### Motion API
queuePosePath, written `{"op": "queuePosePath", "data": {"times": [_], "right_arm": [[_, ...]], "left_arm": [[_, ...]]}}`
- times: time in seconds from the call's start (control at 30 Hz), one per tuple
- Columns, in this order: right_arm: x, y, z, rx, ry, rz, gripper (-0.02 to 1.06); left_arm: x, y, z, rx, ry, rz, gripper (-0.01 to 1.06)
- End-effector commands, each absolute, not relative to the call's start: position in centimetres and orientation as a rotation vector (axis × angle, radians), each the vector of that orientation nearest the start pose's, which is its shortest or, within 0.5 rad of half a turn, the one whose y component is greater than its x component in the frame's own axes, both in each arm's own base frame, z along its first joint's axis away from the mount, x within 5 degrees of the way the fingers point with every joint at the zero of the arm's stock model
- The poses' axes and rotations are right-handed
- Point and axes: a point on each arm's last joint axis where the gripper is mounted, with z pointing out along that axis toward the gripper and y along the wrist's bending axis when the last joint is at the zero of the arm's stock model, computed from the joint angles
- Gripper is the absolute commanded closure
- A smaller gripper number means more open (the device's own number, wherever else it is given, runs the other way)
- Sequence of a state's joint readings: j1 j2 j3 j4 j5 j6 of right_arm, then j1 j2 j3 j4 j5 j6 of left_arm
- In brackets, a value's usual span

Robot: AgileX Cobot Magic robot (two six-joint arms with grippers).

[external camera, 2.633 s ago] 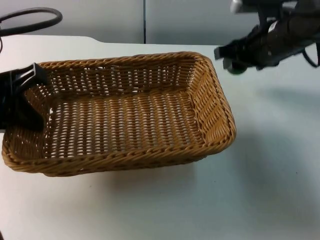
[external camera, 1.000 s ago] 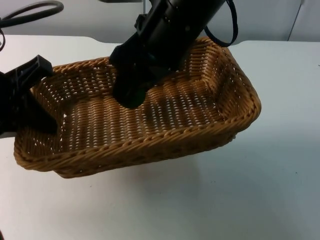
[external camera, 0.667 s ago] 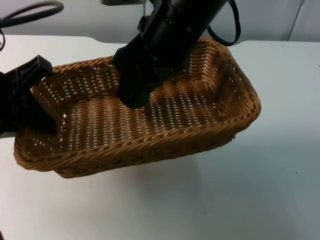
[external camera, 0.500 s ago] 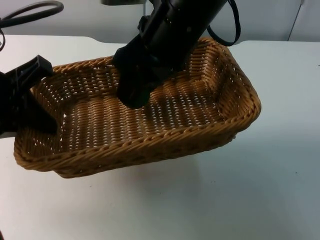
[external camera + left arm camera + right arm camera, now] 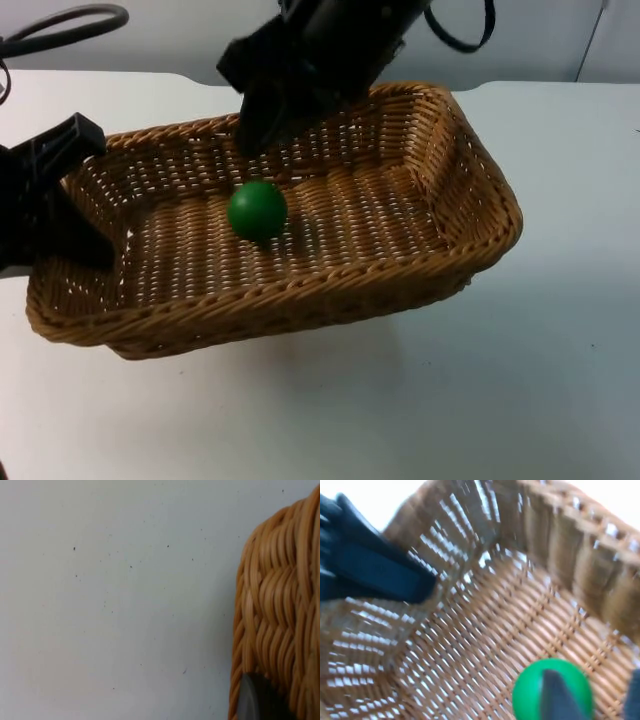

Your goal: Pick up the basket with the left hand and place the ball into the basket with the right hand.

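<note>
The white table top (image 5: 420, 400) lies bare along the near side, and on or just above it sits the rectangular woven wicker basket (image 5: 400, 275) in a honey-brown colour, its long near wall running from the left up toward the right, where the right-hand end sits a little farther away. In the left wrist view the basket's braided outer rim (image 5: 272, 610) stands against the speckled white table surface (image 5: 110, 605), with a dark fingertip (image 5: 257, 700) pressed right against the weave. The left gripper (image 5: 62, 190) is at the basket's left short end, black fingers clamped over that wall, one inside the basket and one outside, grasping the rim. Inside the basket, roughly in the middle of its woven floor and somewhat toward the left, rests the small round green ball (image 5: 257, 209), touching the floor and apart from every wall. In the right wrist view the green ball (image 5: 530, 692) lies on the basket floor (image 5: 470, 650) beyond two dark fingertips (image 5: 555, 695) that stand spread apart, with the left gripper (image 5: 380, 570) seen dark on the far wall. The right gripper (image 5: 262, 118) hangs over the basket's far wall, above and beyond the ball, released and clear of it. Behind the table rises the grey partition wall (image 5: 540, 35).
</note>
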State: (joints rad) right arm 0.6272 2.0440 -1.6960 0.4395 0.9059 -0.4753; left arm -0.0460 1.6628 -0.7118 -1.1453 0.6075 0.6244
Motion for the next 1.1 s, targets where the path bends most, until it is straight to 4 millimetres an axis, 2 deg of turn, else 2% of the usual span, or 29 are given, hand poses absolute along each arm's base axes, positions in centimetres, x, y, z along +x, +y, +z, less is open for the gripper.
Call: {"op": "queuePosePath", "data": {"times": [0.0,0.03,0.07,0.1,0.13,0.17,0.23,0.27,0.33,0.4,0.43,0.47,0.53,0.73,0.87,1.07], "right_arm": [[34.0,28.6,27.0,-1.163,2.361,0.603,0.91],[33.7,28.4,28.7,-1.163,2.32,0.606,1.03],[33.5,28.2,30.3,-1.155,2.277,0.608,1.05],[33.1,27.9,32.2,-1.143,2.227,0.611,1.05],[33.1,27.9,32.2,-1.143,2.227,0.611,1.05],[32.4,27.4,35.0,-1.123,2.153,0.615,1.05],[31.3,26.6,38.6,-1.094,2.065,0.622,1.05],[31.3,26.6,38.6,-1.094,2.065,0.622,1.05],[29.9,25.6,41.5,-1.076,1.991,0.624,1.05],[28.6,24.7,43.5,-1.066,1.943,0.626,1.05],[28.6,24.7,43.5,-1.066,1.943,0.626,1.05],[27.7,24.1,44.4,-1.073,1.928,0.628,1.05],[26.9,23.6,45.0,-1.096,1.933,0.631,1.05],[26.2,23.3,44.6,-1.146,2.002,0.646,1.05],[26.0,23.2,44.4,-1.159,2.026,0.65,1.05],[26.0,23.2,44.4,-1.159,2.026,0.65,1.05]], "left_arm": [[27.2,-6.1,15.9,-0.379,2.697,-0.932,1.05],[27.2,-6.1,15.9,-0.378,2.697,-0.932,1.05],[27.2,-6.1,15.9,-0.373,2.7,-0.931,1.05],[27.2,-6.1,15.9,-0.367,2.703,-0.927,1.05],[27.2,-6.1,15.9,-0.367,2.703,-0.927,1.05],[27.1,-6.1,15.8,-0.362,2.705,-0.923,1.05],[27.1,-6.1,15.8,-0.346,2.707,-0.918,1.05],[27.1,-6.1,15.8,-0.346,2.707,-0.918,1.05],[27.1,-6.1,15.8,-0.346,2.707,-0.918,1.05],[27.2,-6.1,15.8,-0.358,2.701,-0.92,1.05],[27.2,-6.1,15.8,-0.358,2.701,-0.92,1.05],[27.3,-6.1,15.9,-0.387,2.684,-0.922,1.05],[27.4,-6.1,15.9,-0.395,2.678,-0.921,1.05],[27.7,-5.8,15.9,-0.249,2.653,-0.835,1.05],[29.3,-5.8,15.9,-0.157,2.662,-0.816,1.05],[31.0,-6.1,15.2,-0.136,2.688,-0.839,1.05]]}}
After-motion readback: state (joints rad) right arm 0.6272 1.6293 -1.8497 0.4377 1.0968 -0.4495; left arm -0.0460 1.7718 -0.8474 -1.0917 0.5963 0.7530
